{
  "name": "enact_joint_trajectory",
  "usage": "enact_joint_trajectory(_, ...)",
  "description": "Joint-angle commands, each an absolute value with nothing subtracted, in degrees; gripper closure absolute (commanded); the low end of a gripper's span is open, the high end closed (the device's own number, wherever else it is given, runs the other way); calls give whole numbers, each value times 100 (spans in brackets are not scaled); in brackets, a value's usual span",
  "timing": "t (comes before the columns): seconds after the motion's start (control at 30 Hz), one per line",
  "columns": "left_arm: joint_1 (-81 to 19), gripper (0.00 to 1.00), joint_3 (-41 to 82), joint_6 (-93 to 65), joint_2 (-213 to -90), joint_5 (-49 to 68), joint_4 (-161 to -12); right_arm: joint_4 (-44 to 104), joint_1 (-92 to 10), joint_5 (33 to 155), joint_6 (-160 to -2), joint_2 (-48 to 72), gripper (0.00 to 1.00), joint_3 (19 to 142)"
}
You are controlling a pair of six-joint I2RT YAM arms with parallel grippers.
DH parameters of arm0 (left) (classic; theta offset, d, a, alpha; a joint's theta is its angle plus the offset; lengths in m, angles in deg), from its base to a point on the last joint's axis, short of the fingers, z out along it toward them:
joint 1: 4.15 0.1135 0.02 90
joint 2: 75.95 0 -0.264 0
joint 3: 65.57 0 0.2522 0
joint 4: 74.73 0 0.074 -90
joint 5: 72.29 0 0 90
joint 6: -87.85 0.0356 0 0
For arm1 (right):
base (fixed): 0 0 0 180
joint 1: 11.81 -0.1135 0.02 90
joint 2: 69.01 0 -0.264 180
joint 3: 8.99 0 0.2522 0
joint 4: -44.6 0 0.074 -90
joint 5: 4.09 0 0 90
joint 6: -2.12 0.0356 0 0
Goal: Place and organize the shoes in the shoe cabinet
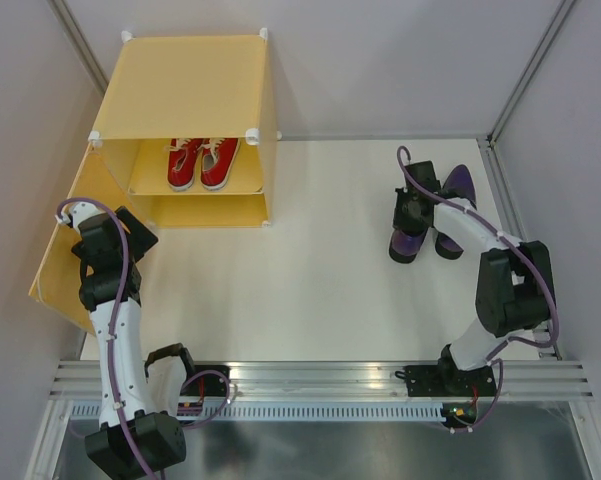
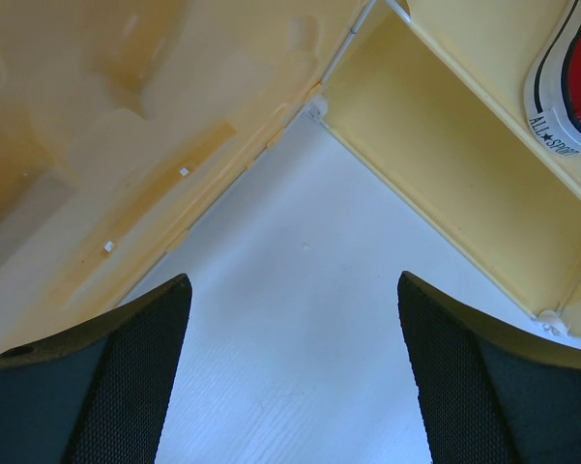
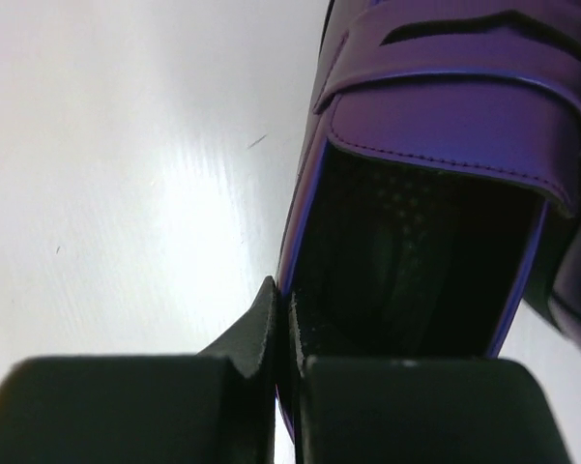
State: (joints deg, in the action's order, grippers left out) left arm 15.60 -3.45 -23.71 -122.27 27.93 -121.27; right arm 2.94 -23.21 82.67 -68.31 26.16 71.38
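Status: the red sneakers stand side by side on the inner shelf of the shoe cabinet, whose door is swung open.

My right claw is pinched shut on the side wall of one purple shoe, out on the worktop well apart from the cabinet. My left claw gapes wide and empty by the lower compartment.

Step in hand, as I judge it: picking up the first purple shoe.

Next requirement: lift it clear of its mate, carry it across and slide it into the lower compartment.
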Motion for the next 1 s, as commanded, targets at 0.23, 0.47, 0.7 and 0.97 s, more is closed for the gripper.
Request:
enact_joint_trajectory(0.23, 1554, 11, -426, -2280, -12147, 2641, -11873, 34, -4219, 8503, -6389, 1089, 99, 6560)
enact_joint_trajectory(0.47, 1554, 11, -435, -2298, -12147, 2562, -11864, 87, -5750, 8399, -6029, 903, 99, 6401)
enact_joint_trajectory(0.7, 1554, 11, -452, -2315, -12156, 2518, -11873, 737, -6989, 7951, -5476, 1578, 99, 6699)
enact_joint_trajectory(0.97, 1554, 11, -479, -2324, -12147, 2562, -11864, 1379, -7711, 7326, -4930, 2686, 99, 7534)
